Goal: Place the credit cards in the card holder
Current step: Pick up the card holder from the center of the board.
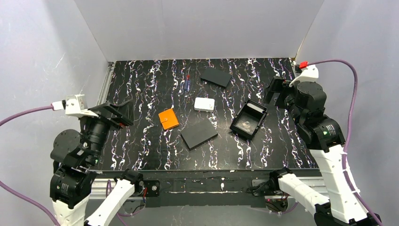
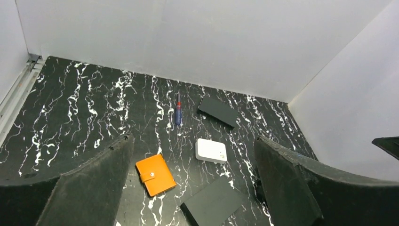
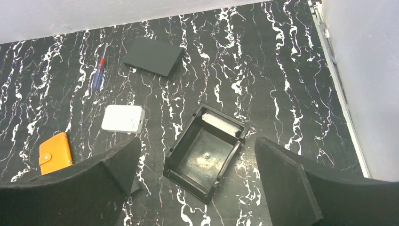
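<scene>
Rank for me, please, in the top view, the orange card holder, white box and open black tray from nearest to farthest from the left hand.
From the left hand:
1. card holder, just to its right.
2. white box, mid-scene, farther right.
3. open black tray, farthest right.

Lab robot test cell: plain white panel walls (image 1: 197,28) boxing black marbled tabletop (image 1: 141,141), metal edge rail (image 1: 107,77), purple cables (image 1: 352,89).

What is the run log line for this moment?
card holder: shut, untouched | left tool: open, empty | right tool: open, empty
</scene>
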`<state>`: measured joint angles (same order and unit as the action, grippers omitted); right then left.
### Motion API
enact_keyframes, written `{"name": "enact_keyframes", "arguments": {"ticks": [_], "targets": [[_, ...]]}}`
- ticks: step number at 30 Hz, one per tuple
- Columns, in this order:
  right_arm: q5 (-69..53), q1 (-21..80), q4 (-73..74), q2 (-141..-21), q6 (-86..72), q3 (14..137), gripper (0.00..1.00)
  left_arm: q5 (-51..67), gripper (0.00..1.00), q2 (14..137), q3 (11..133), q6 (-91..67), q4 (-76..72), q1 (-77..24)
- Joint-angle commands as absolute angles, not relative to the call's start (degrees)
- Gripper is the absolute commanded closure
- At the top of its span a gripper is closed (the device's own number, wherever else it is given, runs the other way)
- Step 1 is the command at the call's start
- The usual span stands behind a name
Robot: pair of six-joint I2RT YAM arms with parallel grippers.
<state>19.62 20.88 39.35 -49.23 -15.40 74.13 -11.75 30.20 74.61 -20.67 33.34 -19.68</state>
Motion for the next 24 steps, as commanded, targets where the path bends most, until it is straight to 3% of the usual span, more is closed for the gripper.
{"name": "enact_keyframes", "arguments": {"ticks": [1, 13, 20, 24], "targets": [[19.47, 21.09, 38.83, -49.80, -16.23, 73.69, 0.00, -12.71, 0.01, 34.35, 75.18, -21.70, 36.08, -19.89], [0.72, 21.09, 30.36, -53.54, -17.13, 65.93, 0.00, -6.99, 0.01, 51.20, 73.59, -23.47, 45.71, -18.40], [-15.78, 23.58, 19.99, -64.12, -22.23, 61.62, 0.00, 25.48, 0.02, 66.61, 65.80, -30.32, 39.52, 4.99], [-14.03, 30.12, 14.62, -70.85, -24.25, 62.87, 0.00, 30.00, 0.16, 76.32, 64.39, -33.62, 34.77, 6.78]]}}
